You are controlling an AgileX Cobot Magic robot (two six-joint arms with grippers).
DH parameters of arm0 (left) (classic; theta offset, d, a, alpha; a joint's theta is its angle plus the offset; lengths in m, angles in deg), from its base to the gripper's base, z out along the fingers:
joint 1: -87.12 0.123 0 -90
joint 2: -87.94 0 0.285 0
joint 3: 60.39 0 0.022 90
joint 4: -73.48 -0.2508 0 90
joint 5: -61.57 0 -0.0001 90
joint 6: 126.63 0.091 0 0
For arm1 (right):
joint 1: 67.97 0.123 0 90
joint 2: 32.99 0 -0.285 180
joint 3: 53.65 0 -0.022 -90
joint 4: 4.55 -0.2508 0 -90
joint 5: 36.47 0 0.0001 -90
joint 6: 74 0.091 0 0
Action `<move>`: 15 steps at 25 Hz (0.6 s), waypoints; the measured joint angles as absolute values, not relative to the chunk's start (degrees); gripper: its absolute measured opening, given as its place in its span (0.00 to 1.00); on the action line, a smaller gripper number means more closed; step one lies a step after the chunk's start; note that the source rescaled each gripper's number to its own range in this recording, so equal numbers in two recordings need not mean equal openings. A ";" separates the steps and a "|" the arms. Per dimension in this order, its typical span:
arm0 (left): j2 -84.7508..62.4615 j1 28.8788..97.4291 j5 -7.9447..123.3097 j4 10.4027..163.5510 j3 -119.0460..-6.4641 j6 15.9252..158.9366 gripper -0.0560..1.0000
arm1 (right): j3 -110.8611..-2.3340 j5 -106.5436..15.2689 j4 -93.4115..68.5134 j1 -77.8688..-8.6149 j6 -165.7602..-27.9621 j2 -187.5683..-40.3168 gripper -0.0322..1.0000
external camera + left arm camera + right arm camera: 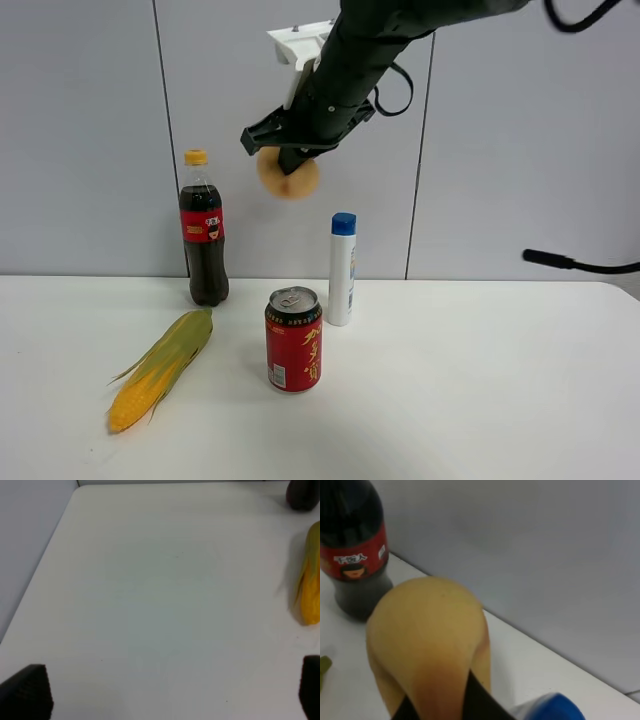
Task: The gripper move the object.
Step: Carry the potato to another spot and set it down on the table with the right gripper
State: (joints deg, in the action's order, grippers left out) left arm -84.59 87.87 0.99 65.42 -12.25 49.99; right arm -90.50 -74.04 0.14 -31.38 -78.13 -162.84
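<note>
Fruit [288, 176]: was held in the air, well above the tabletop [480, 380] and red can [293, 340].
Fruit axis: near-round; pointing could not be told.
Right jaws: clamped on the fruit.
Left jaws: spread wide apart.

Right arm [365, 60]: thick, black
Bracket [300, 45]: white, angular
Cable [400, 97]: black, looped
Right gripper [281, 153]: black clamp
Left gripper pads [27, 692]: black, finely textured

Tan-orange fruit [290, 181], red can [293, 342], yellow corn cob [158, 375].
</note>
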 joint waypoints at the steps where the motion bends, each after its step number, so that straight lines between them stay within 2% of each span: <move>1: -84.59 87.87 0.99 65.42 -12.25 49.99 1.00 | -93.49 -75.69 -0.10 -31.19 -79.02 -164.66 0.04; 7: -84.59 87.87 0.99 65.42 -12.25 49.99 1.00 | -104.57 -82.05 -5.31 -29.09 -84.02 -175.47 0.04; 15: -84.59 87.87 0.99 65.42 -12.25 49.99 1.00 | -105.90 -86.02 -5.86 -28.79 -84.75 -177.62 0.04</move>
State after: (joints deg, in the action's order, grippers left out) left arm -84.59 87.87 0.99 65.42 -12.25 49.99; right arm -105.90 -86.02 -5.86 -28.79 -84.75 -177.62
